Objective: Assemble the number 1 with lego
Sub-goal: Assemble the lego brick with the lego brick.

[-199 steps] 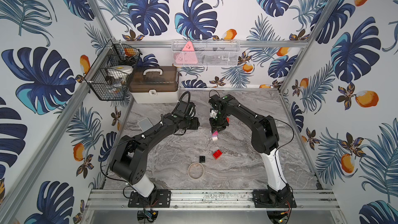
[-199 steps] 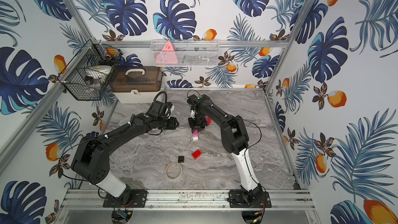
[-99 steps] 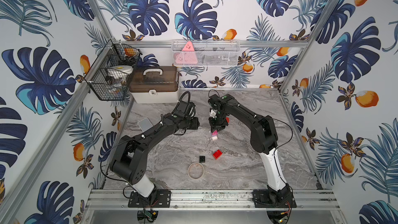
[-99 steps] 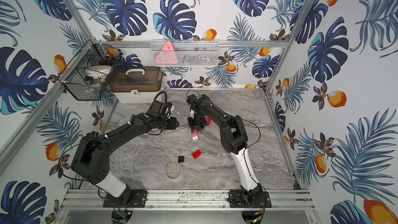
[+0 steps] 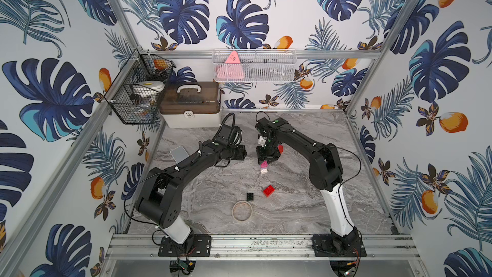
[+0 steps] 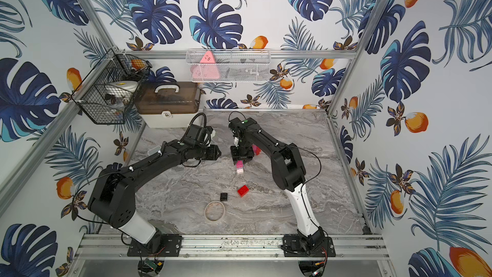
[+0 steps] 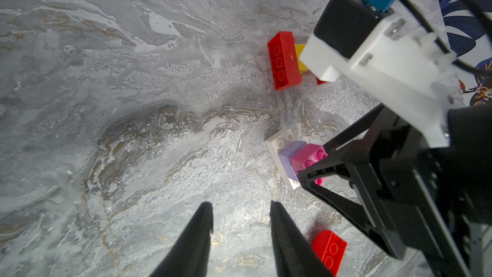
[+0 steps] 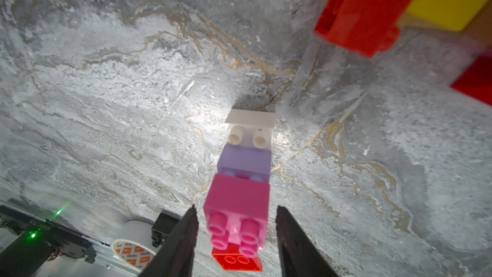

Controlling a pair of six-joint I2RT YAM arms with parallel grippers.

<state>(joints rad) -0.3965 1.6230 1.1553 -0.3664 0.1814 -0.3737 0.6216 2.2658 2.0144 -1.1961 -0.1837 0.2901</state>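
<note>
A small lego stack [image 5: 264, 167] [image 6: 240, 167] stands mid-table: a pink brick [image 8: 239, 203] on a lilac one [image 8: 243, 163] on a white plate [image 8: 250, 129]. My right gripper [image 5: 266, 159] [image 8: 236, 207] is open, one finger on each side of the pink brick with a gap at both. My left gripper [image 5: 243, 153] [image 7: 241, 204] hovers open and empty, just left of the stack [image 7: 292, 155]. Red and yellow bricks [image 7: 283, 62] lie behind the stack. A loose red brick [image 5: 268, 190] and a black brick [image 5: 249, 196] lie nearer the front.
A flat tan ring [image 5: 242, 211] lies near the front, beside the black brick. A pale grey rounded box [image 5: 179, 153] sits by the left arm. A brown-lidded storage case [image 5: 190, 105] and a wire basket [image 5: 138, 94] stand at the back left.
My right gripper's jaws have spread apart around the pink brick, and the stack stays where it was. The left arm has not moved.
</note>
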